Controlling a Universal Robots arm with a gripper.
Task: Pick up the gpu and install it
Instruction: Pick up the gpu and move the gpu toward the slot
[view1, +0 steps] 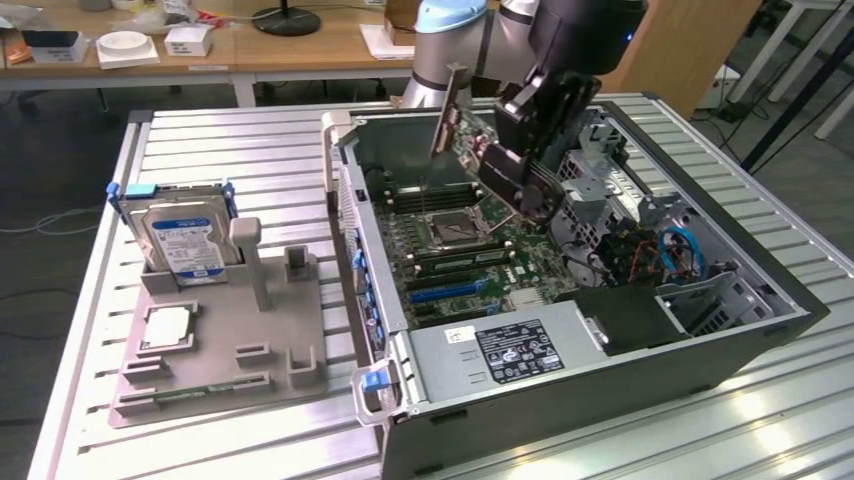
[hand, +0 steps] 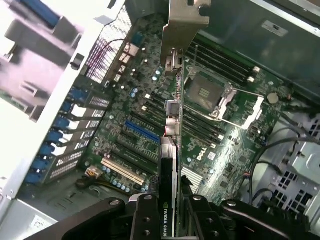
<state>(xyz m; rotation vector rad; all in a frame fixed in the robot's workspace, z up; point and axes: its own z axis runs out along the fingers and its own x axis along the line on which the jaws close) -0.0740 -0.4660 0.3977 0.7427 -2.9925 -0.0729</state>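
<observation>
Black gripper (view1: 518, 178) is slanting down into the open computer case (view1: 601, 400), fingers clamping the gpu (hand: 170, 160) on edge above the green motherboard (view1: 461, 265) lying inside; a grey rack (view1: 220, 385) alongside is holding a hard drive (view1: 184, 245).

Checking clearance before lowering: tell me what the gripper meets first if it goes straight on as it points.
The gripper clamps the slim flat black gpu, so that card leads. Ahead lies the green motherboard, probably around its expansion slots; depth is hard to judge.
</observation>
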